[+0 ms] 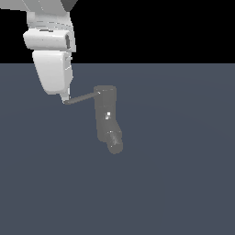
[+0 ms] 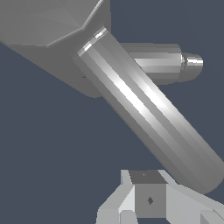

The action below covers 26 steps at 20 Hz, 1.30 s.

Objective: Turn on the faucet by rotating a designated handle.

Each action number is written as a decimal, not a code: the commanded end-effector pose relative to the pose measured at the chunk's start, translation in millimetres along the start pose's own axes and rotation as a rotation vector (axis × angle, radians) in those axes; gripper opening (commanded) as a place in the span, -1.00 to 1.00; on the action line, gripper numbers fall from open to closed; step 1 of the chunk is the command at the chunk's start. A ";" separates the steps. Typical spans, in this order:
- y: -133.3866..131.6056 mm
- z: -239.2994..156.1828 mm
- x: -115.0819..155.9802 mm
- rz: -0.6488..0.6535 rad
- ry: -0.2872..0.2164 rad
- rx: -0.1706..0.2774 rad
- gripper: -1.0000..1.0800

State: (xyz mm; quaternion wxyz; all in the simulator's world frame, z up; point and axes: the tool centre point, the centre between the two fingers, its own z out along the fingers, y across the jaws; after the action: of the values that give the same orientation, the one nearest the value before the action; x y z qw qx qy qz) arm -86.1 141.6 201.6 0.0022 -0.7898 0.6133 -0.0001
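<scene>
The dull gray faucet [image 1: 105, 112] stands upright in the middle of the exterior view, its stubby spout [image 1: 114, 142] angled down at the lower end. The thin handle [image 1: 81, 98] sticks out from the column's top toward the exterior view's left. My gripper [image 1: 65, 99] hangs from the white arm right at the handle's free tip, its fingers pressed together with nothing held. Seen from the wrist, the handle [image 2: 144, 109] is a thick shiny rod running diagonally from the faucet [image 2: 43, 26], with the spout [image 2: 173, 61] behind it. The gripper [image 2: 150, 199] sits beside the rod's end.
The faucet stands on a flat dark blue-gray floor [image 1: 183, 183]. The white arm [image 1: 51, 50] comes down from the upper part of the exterior view's left. Nothing else shows.
</scene>
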 end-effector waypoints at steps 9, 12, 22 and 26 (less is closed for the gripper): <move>26.4 -0.2 29.5 0.009 0.002 -0.002 -1.00; 34.0 -0.4 36.7 0.009 0.002 -0.002 -1.00; 60.2 -0.6 61.5 0.008 0.002 -0.003 -1.00; 61.6 -0.5 60.8 0.000 0.002 -0.002 -1.00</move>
State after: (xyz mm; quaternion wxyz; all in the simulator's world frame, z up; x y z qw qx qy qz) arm -130.7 67.1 201.6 0.0010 -0.7896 0.6136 -0.0003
